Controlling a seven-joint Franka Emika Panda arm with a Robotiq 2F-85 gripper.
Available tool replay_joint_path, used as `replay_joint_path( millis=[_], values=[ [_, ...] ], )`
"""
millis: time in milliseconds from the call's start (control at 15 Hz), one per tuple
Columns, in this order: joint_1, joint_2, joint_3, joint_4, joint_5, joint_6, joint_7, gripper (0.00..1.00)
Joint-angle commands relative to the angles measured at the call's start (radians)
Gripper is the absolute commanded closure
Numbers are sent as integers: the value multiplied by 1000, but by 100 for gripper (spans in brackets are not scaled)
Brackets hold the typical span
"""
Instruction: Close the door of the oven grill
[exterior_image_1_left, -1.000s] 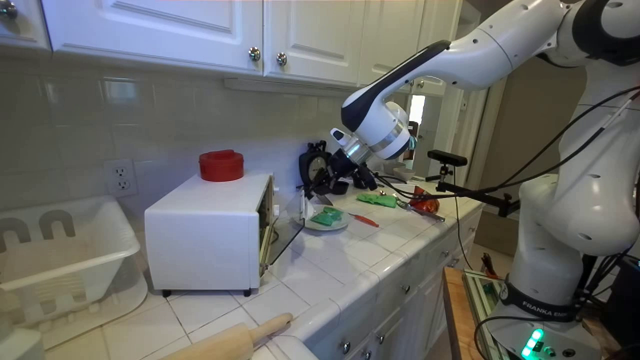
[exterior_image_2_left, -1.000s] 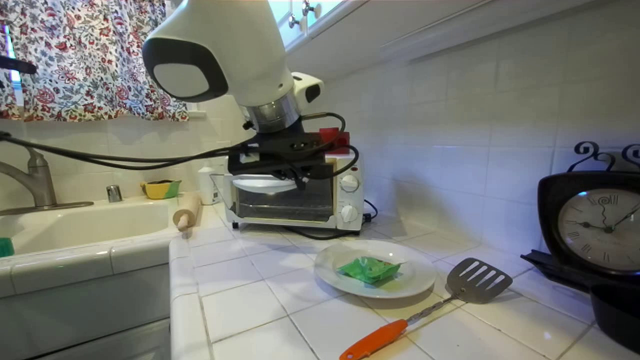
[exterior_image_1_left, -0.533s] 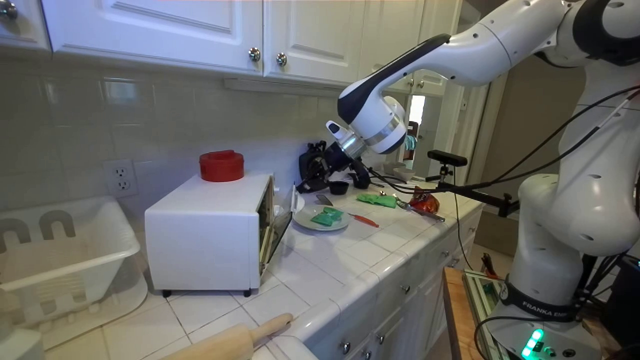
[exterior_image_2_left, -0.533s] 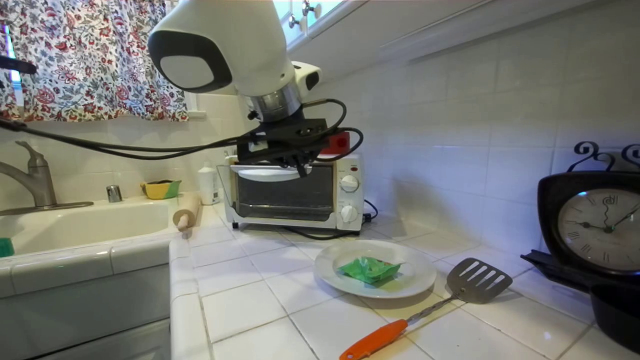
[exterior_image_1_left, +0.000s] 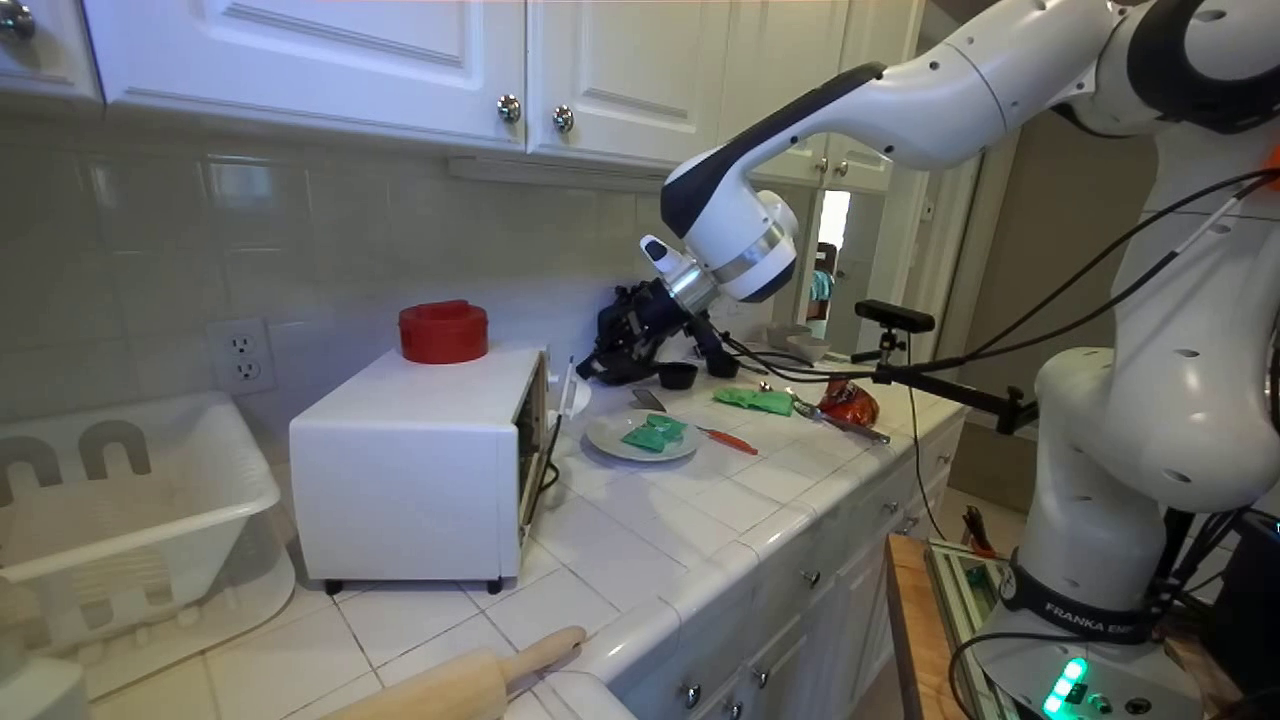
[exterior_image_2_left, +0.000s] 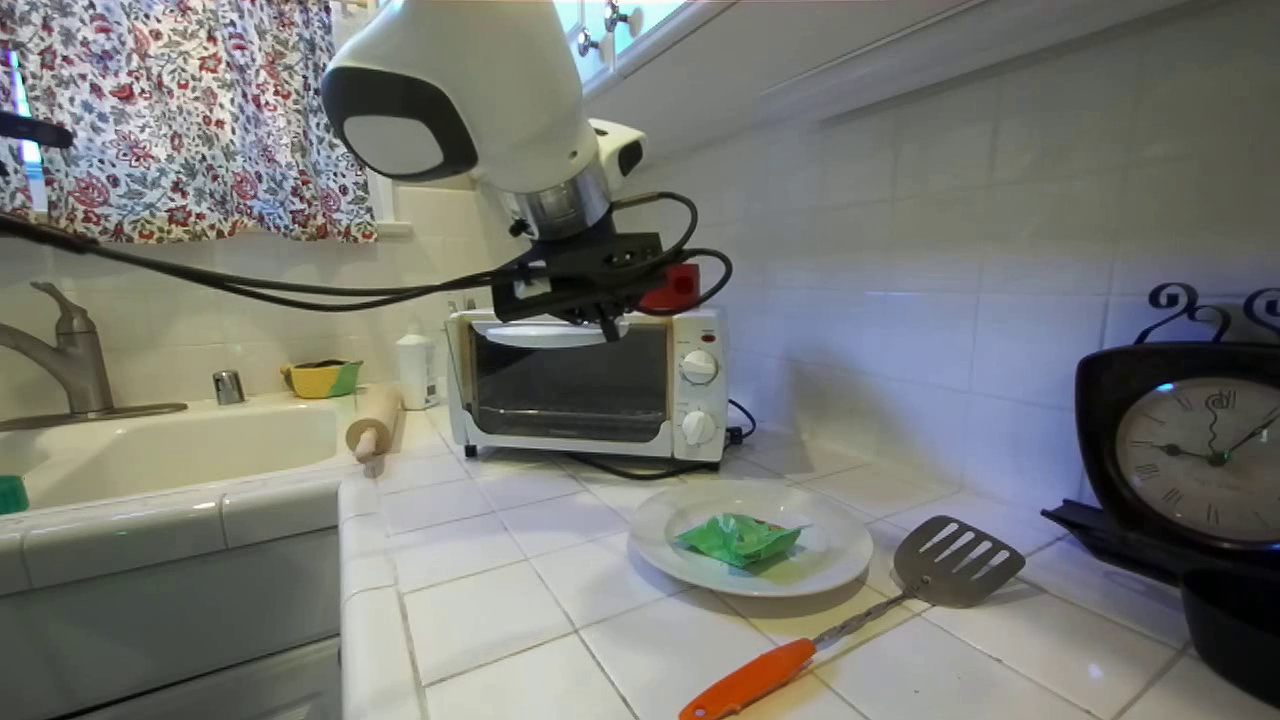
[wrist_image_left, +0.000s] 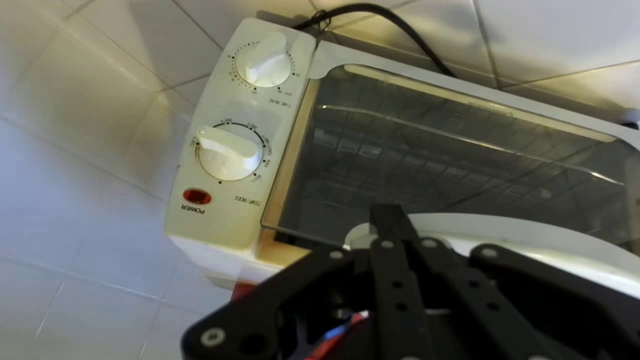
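Black gripper (wrist_image_left: 387, 216): pressed together, its tip across the end of the handle in the wrist view; whether they touch, I cannot tell.
Arm (exterior_image_1_left: 840, 115): reaches down to the gripper from between 1 and 2 o'clock in an exterior view.
Cables (exterior_image_2_left: 60, 238): run from the gripper toward 9 o'clock in an exterior view, with a loop passing in front of the red container.
Handle (wrist_image_left: 540, 240): pale, on the door, stretching toward 3 o'clock in the wrist view.
Door (wrist_image_left: 440, 170): glassy, at the front of the oven grill, ajar; in an exterior view it leans outward, its upper edge apart from the box.
Oven grill (exterior_image_1_left: 410, 490): white, standing on the counter (exterior_image_1_left: 690, 530); its knobs (wrist_image_left: 230, 150) lie at 10 and 11 o'clock of the gripper's tip in the wrist view.
Red container (exterior_image_1_left: 443, 335): on top of the oven grill.
Black cord (wrist_image_left: 395, 22): just beside the oven grill, at 12 o'clock in the wrist view.
Plate (exterior_image_2_left: 665, 545): well in front of the door, between 4 and 5 o'clock of the oven grill in an exterior view, bearing a green packet (exterior_image_2_left: 738, 542).
Spatula (exterior_image_2_left: 790, 660): orange-handled, just beside the plate.
Clock (exterior_image_2_left: 1210, 450): black-framed, at 3 o'clock in that view.
Rolling pin (exterior_image_2_left: 375, 420): at 9 o'clock there.
Dish rack (exterior_image_1_left: 150, 533): at 9 o'clock of the oven grill in an exterior view.
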Motion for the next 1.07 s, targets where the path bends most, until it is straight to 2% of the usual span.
replay_joint_path(
  millis=[0,200,400,667,800,933,1000],
  values=[
    [10,57,5,43,43,0,-28,100],
    [12,45,8,32,41,7,-32,100],
    [14,-5,15,-38,-21,51,69,100],
    [8,-19,20,-66,-13,91,87,100],
    [9,-18,19,-53,24,85,45,100],
    [10,-10,24,-59,-14,94,97,100],
    [9,-10,30,-81,-59,102,164,100]
  ],
)
